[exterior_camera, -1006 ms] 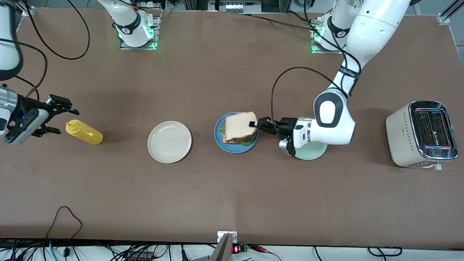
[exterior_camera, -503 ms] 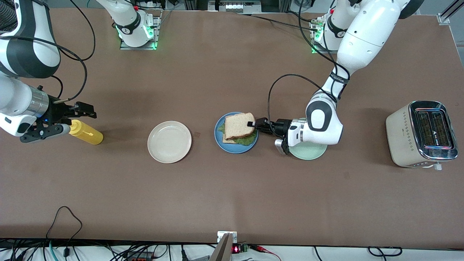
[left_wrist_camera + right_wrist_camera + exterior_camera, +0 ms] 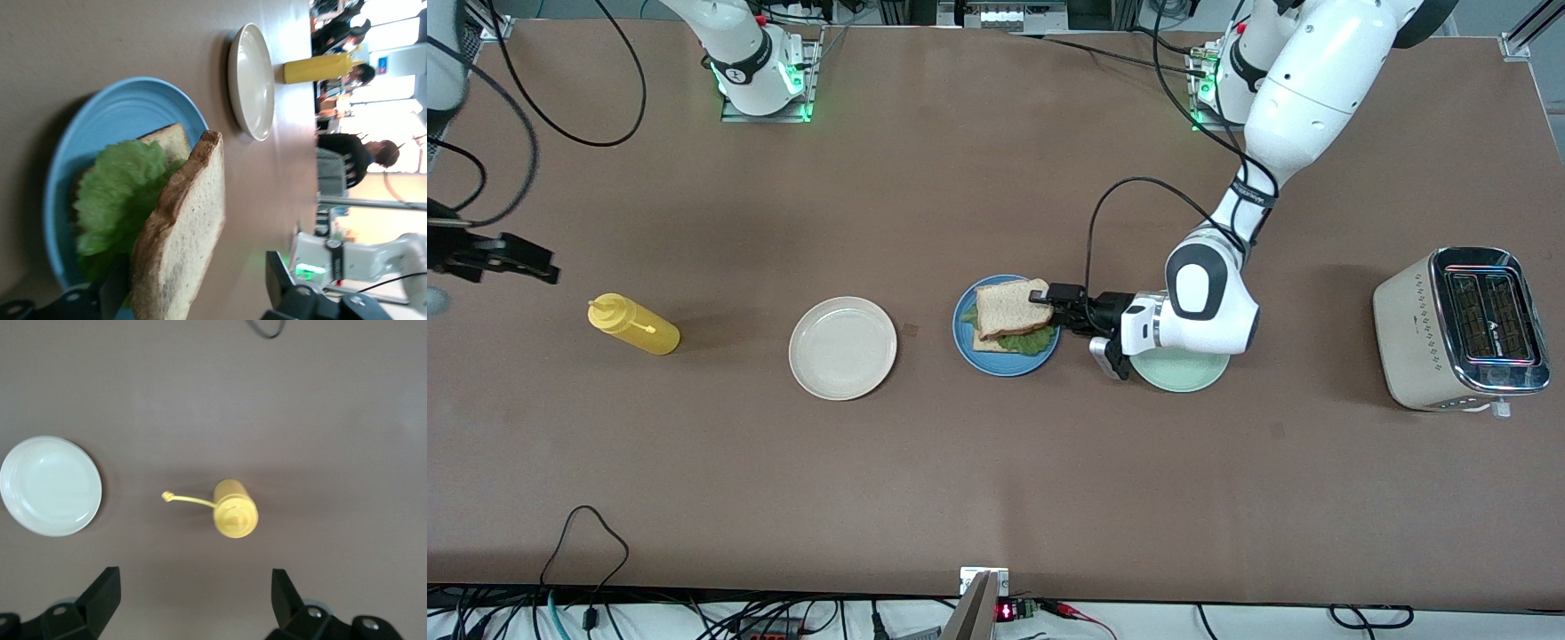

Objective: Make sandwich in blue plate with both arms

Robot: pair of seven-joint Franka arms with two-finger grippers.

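The sandwich (image 3: 1009, 316) sits on the blue plate (image 3: 1003, 364), centre of the front frame; top slice leans tilted on the lettuce (image 3: 117, 200). We see the left hand (image 3: 1049, 307) just beside it, fingers spread apart w/ the slice between them, not clamped. Right hand (image 3: 193, 600) hangs open above the yellow bottle (image 3: 634, 325), mid-left of the frame. Beige plate (image 3: 842, 348) lies btwn bottle & blue plate on the table (image 3: 996, 489).

Left pincer (image 3: 1049, 302) low, fingers apart; right pincer (image 3: 193, 603) raised, fingers spread wide.
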